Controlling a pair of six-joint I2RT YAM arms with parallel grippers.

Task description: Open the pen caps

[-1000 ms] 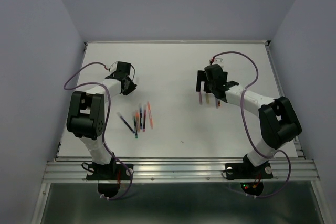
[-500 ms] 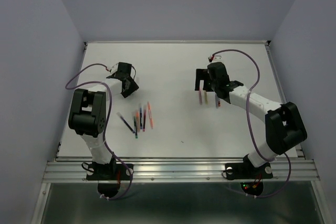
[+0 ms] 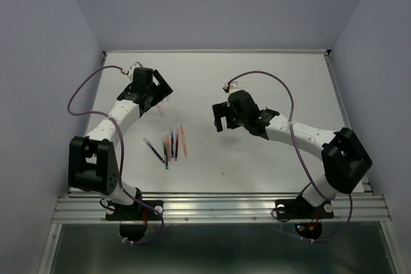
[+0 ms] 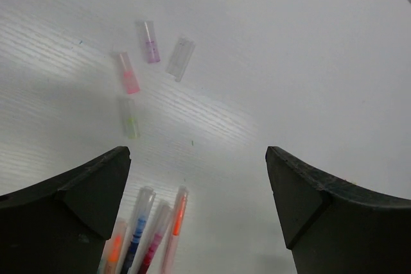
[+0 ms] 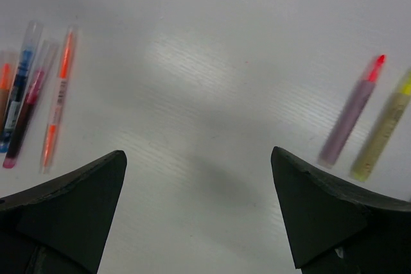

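Note:
Several pen caps lie loose on the white table ahead of my left gripper [image 4: 199, 158]: a purple cap [image 4: 151, 49], a clear cap [image 4: 180, 58], a pink cap [image 4: 127, 72] and a yellow-green cap [image 4: 130, 118]. The left gripper [image 3: 155, 94] is open with nothing between its fingers. Several capped pens [image 3: 171, 145] lie side by side in the middle, their tips near the left finger [image 4: 77, 197]. My right gripper [image 3: 220, 117] hangs open and empty over bare table [image 5: 199, 158]. Two uncapped pens, a purple pen [image 5: 352, 117] and a yellow pen [image 5: 384, 129], lie to its right.
The capped pens appear at the left of the right wrist view, an orange pen [image 5: 58, 101] nearest. A raised rail [image 3: 218, 206] runs along the near table edge. Grey walls [image 3: 38, 62] close in the table on three sides.
My left gripper's jaws have opened wide and the arm has risen higher above the table. My right arm has moved left, away from the two uncapped pens, its jaws still open.

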